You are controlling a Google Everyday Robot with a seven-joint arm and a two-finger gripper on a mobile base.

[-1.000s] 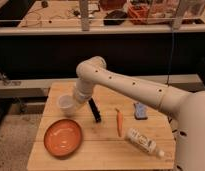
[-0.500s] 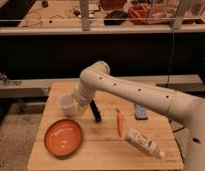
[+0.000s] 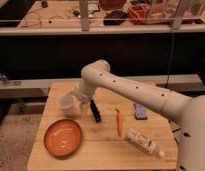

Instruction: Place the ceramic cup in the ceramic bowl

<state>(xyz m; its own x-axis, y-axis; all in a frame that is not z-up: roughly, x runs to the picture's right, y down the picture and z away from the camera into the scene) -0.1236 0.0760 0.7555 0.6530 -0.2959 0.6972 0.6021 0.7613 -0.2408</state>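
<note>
Not holding ceramic cup (image 3: 65,104), gripper (image 3: 76,96) above table.

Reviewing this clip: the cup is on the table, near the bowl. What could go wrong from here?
1. The ceramic cup sits up and right of the ceramic bowl, not over it; releasing now would likely drop it on the table.
2. The black object lies just right of the cup; a sideways swing could knock it.
3. The bowl is shallow, so a tilted cup could roll out.
</note>
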